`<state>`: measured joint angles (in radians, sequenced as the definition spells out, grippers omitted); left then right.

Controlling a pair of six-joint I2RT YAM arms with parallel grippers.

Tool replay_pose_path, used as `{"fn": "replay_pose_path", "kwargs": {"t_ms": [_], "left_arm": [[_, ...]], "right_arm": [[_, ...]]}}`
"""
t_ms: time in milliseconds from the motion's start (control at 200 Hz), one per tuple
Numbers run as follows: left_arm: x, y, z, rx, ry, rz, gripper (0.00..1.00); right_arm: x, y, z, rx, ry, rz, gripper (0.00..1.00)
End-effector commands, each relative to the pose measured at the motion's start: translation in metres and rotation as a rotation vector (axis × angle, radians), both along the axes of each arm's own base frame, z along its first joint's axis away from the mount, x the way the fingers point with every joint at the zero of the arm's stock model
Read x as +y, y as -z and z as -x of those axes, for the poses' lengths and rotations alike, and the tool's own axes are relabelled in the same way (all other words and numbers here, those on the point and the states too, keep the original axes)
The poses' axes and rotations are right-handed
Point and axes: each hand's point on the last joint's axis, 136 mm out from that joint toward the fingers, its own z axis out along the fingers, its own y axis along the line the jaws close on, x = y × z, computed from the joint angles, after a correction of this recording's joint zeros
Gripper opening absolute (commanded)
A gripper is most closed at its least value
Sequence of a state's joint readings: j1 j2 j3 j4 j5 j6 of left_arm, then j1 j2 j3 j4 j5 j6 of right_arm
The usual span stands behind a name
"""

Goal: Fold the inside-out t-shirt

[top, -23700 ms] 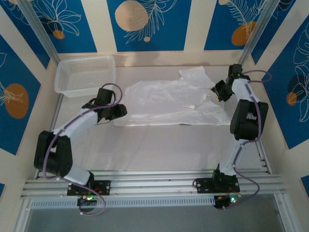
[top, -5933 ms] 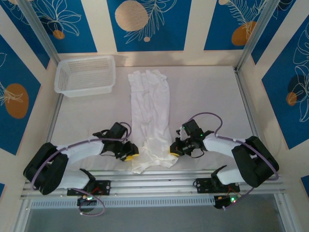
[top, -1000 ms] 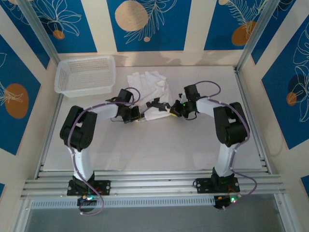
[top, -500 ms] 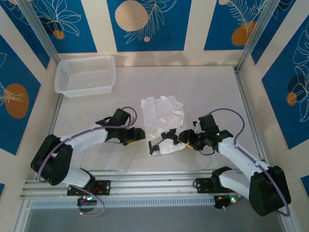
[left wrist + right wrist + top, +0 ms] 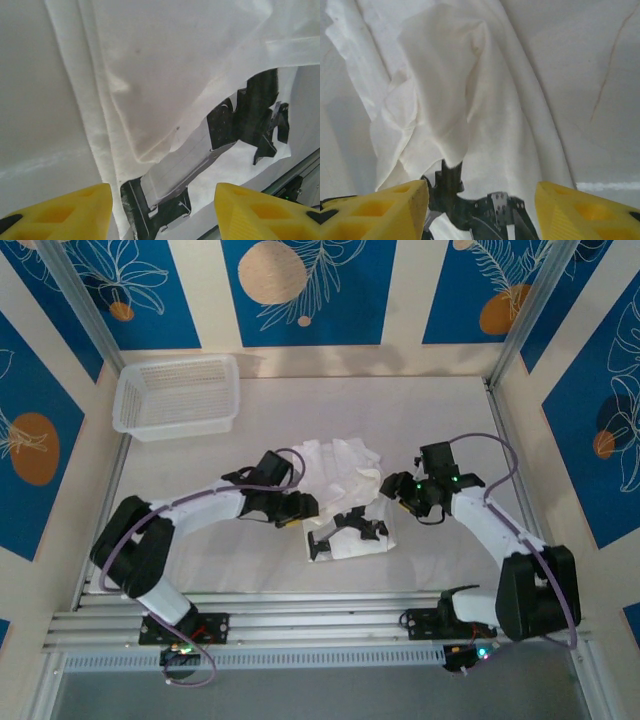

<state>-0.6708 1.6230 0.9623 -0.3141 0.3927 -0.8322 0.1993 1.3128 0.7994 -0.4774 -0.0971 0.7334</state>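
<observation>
Shirt (image 5: 338, 468) lies between my left gripper (image 5: 303, 510) and right gripper (image 5: 392, 490), long axis running near to far. Both are open and empty, equally close beside it.

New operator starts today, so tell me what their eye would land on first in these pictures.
The white t-shirt lies folded into a rumpled bundle at mid-table, with a black print showing on its near end. The left gripper and right gripper flank it, both with jaws open and holding nothing. A white mesh basket sits at the far left corner.
</observation>
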Motion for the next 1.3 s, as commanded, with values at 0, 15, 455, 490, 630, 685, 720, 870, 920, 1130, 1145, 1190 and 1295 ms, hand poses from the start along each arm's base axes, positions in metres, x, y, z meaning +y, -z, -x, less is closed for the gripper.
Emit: {"fn": "replay_pose_path", "kwargs": {"t_ms": [0,15,455,490,630,685,720,870,920,1130,1145,1190,1295], "left_arm": [[-0.016,-0.008,-0.011,-0.014,-0.007,0.044,0.51],[-0.017,-0.008,-0.012,-0.015,-0.009,0.042,0.5],[-0.032,0.007,-0.035,-0.014,-0.057,0.067,0.0],[-0.032,0.002,-0.039,-0.027,-0.064,0.07,0.0],[-0.026,-0.021,-0.067,-0.064,-0.136,0.102,0.0],[-0.021,-0.029,-0.084,-0.081,-0.171,0.114,0.0],[-0.017,-0.034,-0.097,-0.099,-0.188,0.114,0.0],[-0.003,-0.032,-0.144,-0.136,-0.256,0.101,0.0],[0.006,-0.026,-0.159,-0.136,-0.292,0.096,0.0],[0.033,-0.017,-0.209,-0.194,-0.382,0.063,0.03],[0.035,-0.017,-0.212,-0.197,-0.386,0.062,0.04],[0.037,-0.017,-0.22,-0.201,-0.393,0.064,0.11],[0.045,-0.018,-0.236,-0.222,-0.414,0.059,0.26]], "right_arm": [[0.017,0.001,-0.016,0.0,-0.063,-0.052,0.53],[0.018,0.003,-0.017,0.006,-0.065,-0.056,0.51],[0.039,0.016,-0.052,0.033,-0.112,-0.098,0.2],[0.041,0.015,-0.054,0.034,-0.116,-0.101,0.13],[0.046,-0.001,-0.074,-0.001,-0.1,-0.121,0.0],[0.047,-0.008,-0.088,-0.017,-0.088,-0.128,0.0],[0.047,-0.01,-0.097,-0.025,-0.082,-0.131,0.0],[0.049,-0.006,-0.134,-0.019,-0.065,-0.153,0.0],[0.049,-0.001,-0.146,-0.021,-0.068,-0.15,0.0],[0.042,0.008,-0.194,-0.079,-0.085,-0.102,0.08],[0.043,0.005,-0.198,-0.09,-0.089,-0.106,0.1],[0.046,0.004,-0.206,-0.106,-0.111,-0.118,0.21],[0.054,-0.001,-0.22,-0.132,-0.173,-0.141,0.34]]}}
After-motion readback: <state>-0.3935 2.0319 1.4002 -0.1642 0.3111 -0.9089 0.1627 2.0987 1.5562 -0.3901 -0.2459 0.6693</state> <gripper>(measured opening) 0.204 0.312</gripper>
